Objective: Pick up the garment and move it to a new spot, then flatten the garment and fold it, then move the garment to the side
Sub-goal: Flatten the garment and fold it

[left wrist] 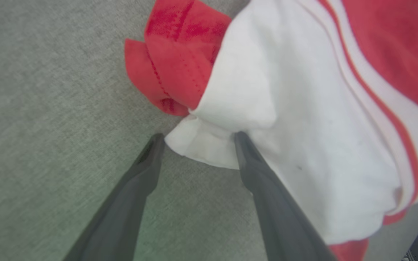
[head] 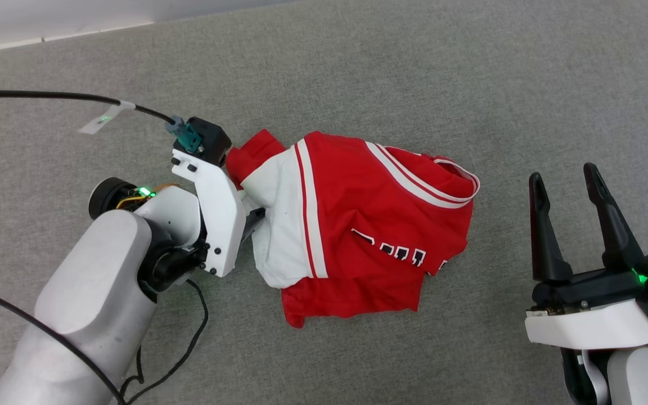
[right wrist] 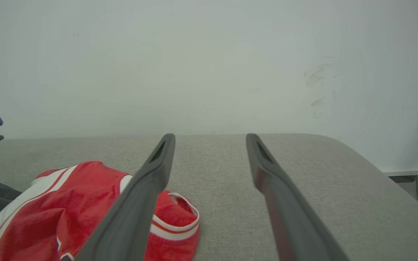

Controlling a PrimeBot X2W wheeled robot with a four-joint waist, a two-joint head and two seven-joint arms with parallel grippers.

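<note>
The garment (head: 369,214) lay crumpled near the middle of the grey fabric-covered bench (head: 414,67). The left gripper (left wrist: 196,141) was positioned at the white sleeve with its jaws apart, a fold of the sleeve edge lying unclamped between the fingertips. The right gripper (head: 563,174) was positioned near the garment's collar end, jaws apart and clear of the fabric

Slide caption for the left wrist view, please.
Left gripper, fingers open, brackets the white sleeve edge of the crumpled garment.
</note>
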